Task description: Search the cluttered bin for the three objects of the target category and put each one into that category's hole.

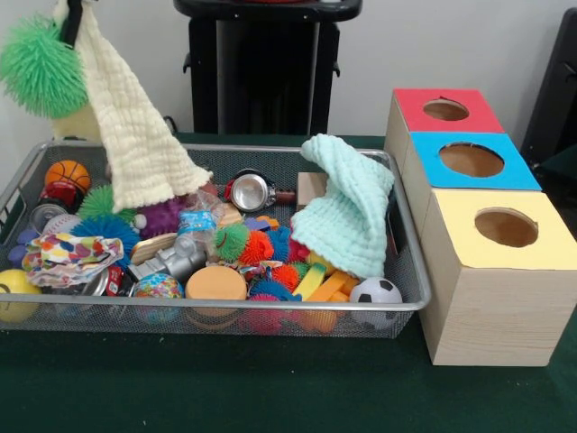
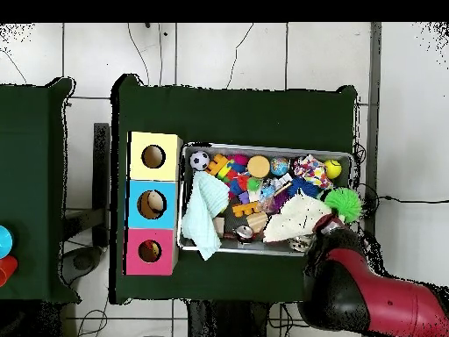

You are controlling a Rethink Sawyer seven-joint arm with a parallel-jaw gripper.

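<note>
The jaws [image 1: 74,20], at the top left of the front view, are clamped on a cream cloth [image 1: 131,135] that hangs from them and drapes down into the far left part of a wire mesh bin [image 1: 410,271]. A green spiky ball [image 1: 41,68] is lifted beside the cloth, at the jaws' left. In the bin lie many small toys: a mini basketball [image 1: 68,173] at far left, a yellow ball [image 1: 16,293] at near left, a metal can [image 1: 252,191] in the far middle, a soccer ball [image 1: 375,293] at near right, and a mint cloth [image 1: 347,216] piled on the right. Right of the bin, on the green bench [image 1: 225,388], stand three wooden boxes with round holes: red-topped box [image 1: 446,110] farthest, blue-topped box [image 1: 473,161] in the middle, yellow-topped box [image 1: 505,230] nearest.
</note>
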